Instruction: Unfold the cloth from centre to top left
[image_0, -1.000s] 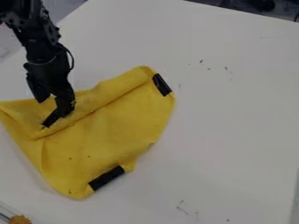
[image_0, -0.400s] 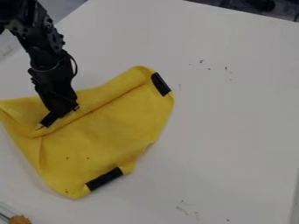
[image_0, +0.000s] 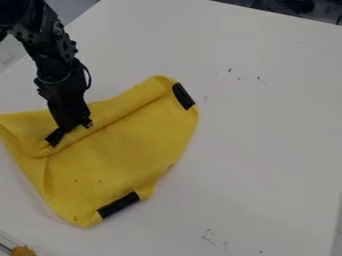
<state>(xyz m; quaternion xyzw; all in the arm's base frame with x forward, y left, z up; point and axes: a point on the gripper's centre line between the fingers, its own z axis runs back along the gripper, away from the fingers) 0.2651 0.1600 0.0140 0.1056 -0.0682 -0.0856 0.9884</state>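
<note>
Cloth: in the camera view, the yellow cloth (image_0: 127, 150) lies on the surface (image_0: 254, 125) directly under the hand (image_0: 72, 125), most of its open sheet spreading to the right of the hand and below it.
Folded band: the doubled-over part (image_0: 123, 104) slants past the hand, its long axis running from just below-left of the fingertips up to the right. The hand meets it near its lower-left end, not at its middle.
Hand: narrow, fingers drawn together low at the band, and it looks to have a pinch of the cloth between them.
Black strips: one strip (image_0: 55, 137) sits just beside the fingertips, below and to the left; a second (image_0: 184, 96) is well apart, up and to the right of the hand; a third (image_0: 119, 205) is well below and slightly right.
Arm: it comes down from the upper left (image_0: 53, 60), so the way the fold should open points back towards the arm's own side.
Next pull: probably a small lift, then a sweep up and left, across the band's long axis rather than along it.
Risk: with the hold so near one end, the far upper-right stretch may lag and stay folded, or the whole soft sheet may drag along.
</note>
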